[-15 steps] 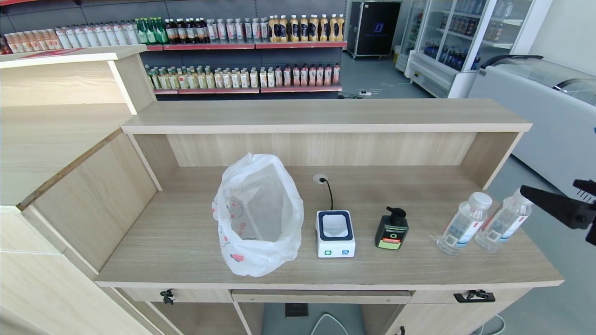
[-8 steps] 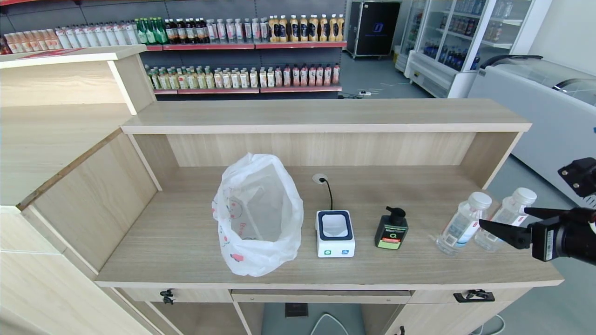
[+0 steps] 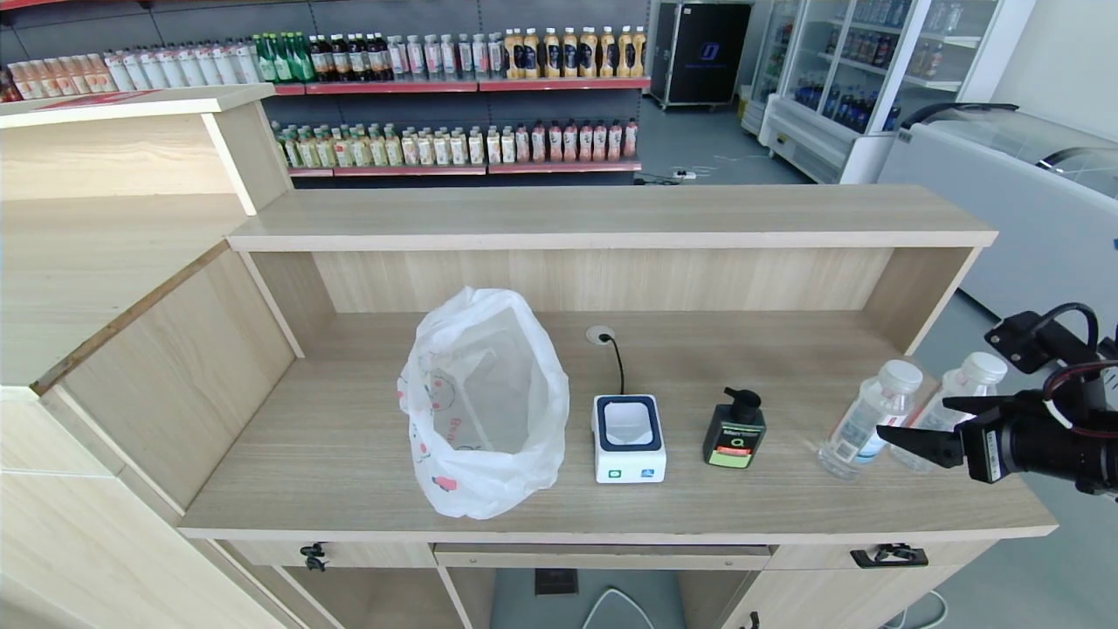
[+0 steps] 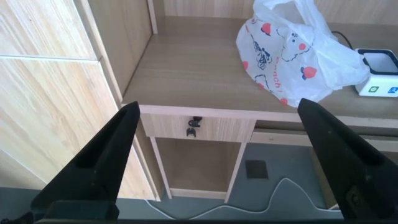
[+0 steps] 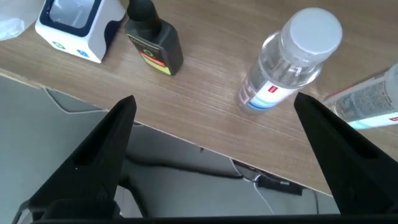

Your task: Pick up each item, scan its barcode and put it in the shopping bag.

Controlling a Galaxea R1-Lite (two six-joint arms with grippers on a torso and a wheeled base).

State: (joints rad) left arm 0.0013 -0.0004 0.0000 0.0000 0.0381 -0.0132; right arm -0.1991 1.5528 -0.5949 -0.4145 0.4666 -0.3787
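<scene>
A: Which containers are seen on the counter (image 3: 349, 454)?

B: Four are counted. The shopping bag (image 3: 483, 406), white and printed with red shapes, is stood left of centre with its mouth opened upward. What is held inside cannot be told for certain. Just to its right a white scanner (image 3: 629, 437) is placed, and a cable is led from behind it to a round hole in the counter.

A: And the bottles?

B: A dark pump bottle (image 3: 735, 430) is stood just right of the scanner, apart from it. Its contents are hidden by the dark wall. Near the counter's right end, two clear water bottles are set side by side. The first water bottle (image 3: 869, 419) is nearer the pump bottle and the second water bottle (image 3: 956, 397) is farther right. Both are closed with white caps and wrapped in labels. Clear contents are suggested, though the fill level cannot be judged.

A: Where are the grippers held?

B: The right gripper (image 3: 911, 417) is held at the counter's right end, pointed toward the water bottles. Its fingers are spread wide, nothing is clamped, and no contact with either bottle is seen. In the right wrist view the first water bottle is framed between the fingers, farther off. The left gripper (image 4: 214, 109) is held high, off the counter's front left corner, and is faced toward the bag. Its fingers are likewise parted, and nothing is gripped.
</scene>
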